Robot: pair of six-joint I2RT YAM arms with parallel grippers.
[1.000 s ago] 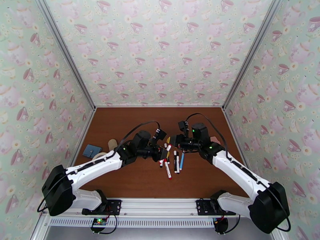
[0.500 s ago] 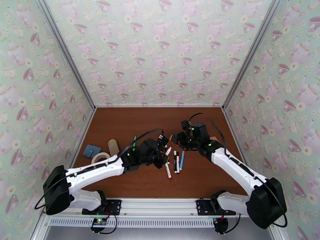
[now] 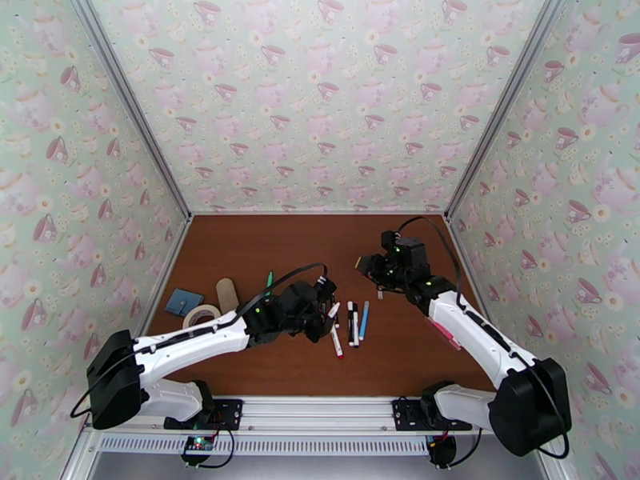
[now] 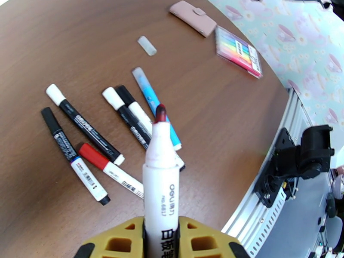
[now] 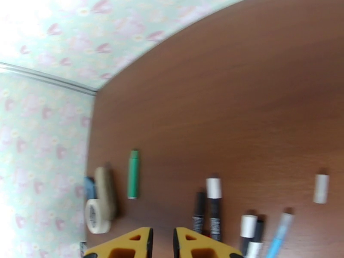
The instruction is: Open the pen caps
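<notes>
Top external view: half a second ago the two grippers were close together over the pens. Now the right gripper (image 3: 366, 266) has drawn back toward the far right and stands well apart from the left gripper (image 3: 324, 302), which sits about where it was, a white pen (image 3: 334, 310) in its grasp. The retreat uncovers a small white cap (image 3: 379, 294) on the brown table (image 3: 240, 250) and a highlighter pack (image 3: 446, 334) beside the right forearm. The loose pens (image 3: 352, 323) lie clustered just right of the left gripper, a blue pen (image 3: 364, 320) at the cluster's right edge. A green pen (image 3: 270, 279) lies apart to the left, near a tape roll (image 3: 200, 315). Left wrist view: the yellow fingers (image 4: 124, 239) pinch the white pen's barrel; the pen is uncapped, its dark red tip bare. The barrel carries a small logo that looks like "deli", a number line too small to read, and larger characters beginning 白板. Print on the pens lying beyond it cannot be read; the white cap and a pink wallet (image 4: 192, 18) lie farther off. Right wrist view, blurred: the fingertips (image 5: 129, 244) are drawn almost together, with only a thin slit of bare table between them and the pen's red cap held there, mostly out of view. The green pen, tape roll and pen tops lie beyond.
</notes>
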